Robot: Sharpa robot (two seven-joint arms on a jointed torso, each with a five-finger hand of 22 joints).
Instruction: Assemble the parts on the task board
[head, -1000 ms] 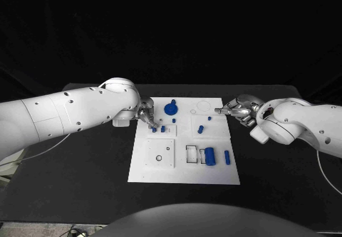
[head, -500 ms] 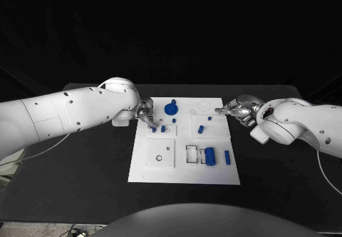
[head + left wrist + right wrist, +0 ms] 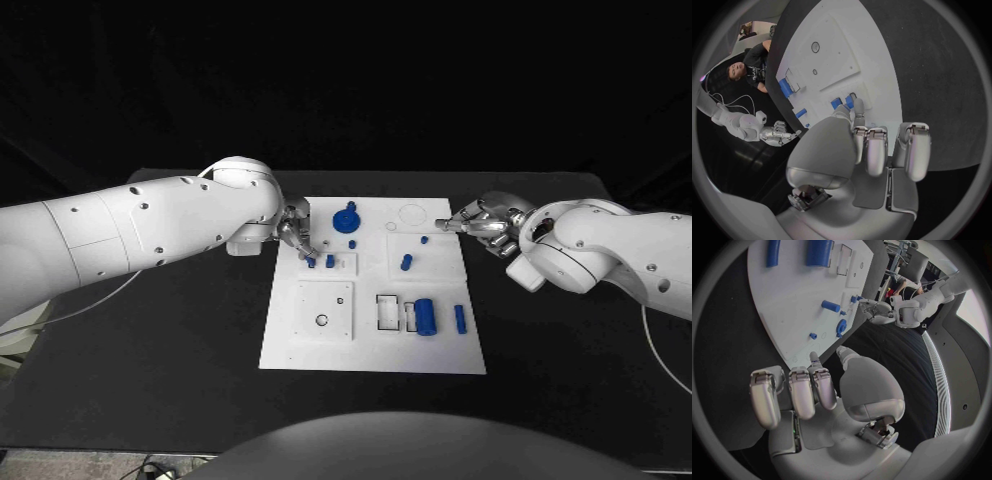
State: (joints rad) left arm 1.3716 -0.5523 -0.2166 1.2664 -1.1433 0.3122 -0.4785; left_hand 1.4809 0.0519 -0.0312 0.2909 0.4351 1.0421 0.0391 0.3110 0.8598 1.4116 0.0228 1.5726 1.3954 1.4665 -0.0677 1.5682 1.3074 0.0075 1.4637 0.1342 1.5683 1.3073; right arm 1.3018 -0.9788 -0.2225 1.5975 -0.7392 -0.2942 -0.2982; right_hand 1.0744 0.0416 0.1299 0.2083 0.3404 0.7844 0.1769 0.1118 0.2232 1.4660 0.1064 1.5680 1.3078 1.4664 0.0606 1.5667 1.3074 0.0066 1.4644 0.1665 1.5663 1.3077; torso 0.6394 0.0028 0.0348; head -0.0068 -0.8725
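Note:
The white task board [image 3: 372, 330] lies mid-table. My left hand [image 3: 296, 238] reaches over its far-left part; thumb and a fingertip pinch a small blue peg [image 3: 312, 262] beside a second peg [image 3: 329, 261]. In the left wrist view the peg [image 3: 849, 102] sits between those fingertips of the left hand [image 3: 861, 150]. A blue knob [image 3: 346, 218], a blue pin [image 3: 407, 262], a thick blue cylinder [image 3: 424, 315] and a thin blue rod [image 3: 460, 319] sit on the board. My right hand [image 3: 480, 222] hovers at the board's far right edge, fingers half curled, thumb and forefinger apart, holding nothing [image 3: 826, 390].
A small black ring [image 3: 320, 320] lies in the board's square inset, with rectangular slots [image 3: 389, 312] beside the cylinder. Black tabletop [image 3: 173, 340] surrounds the board on all sides. Both white arms reach in from the sides at the board's far half.

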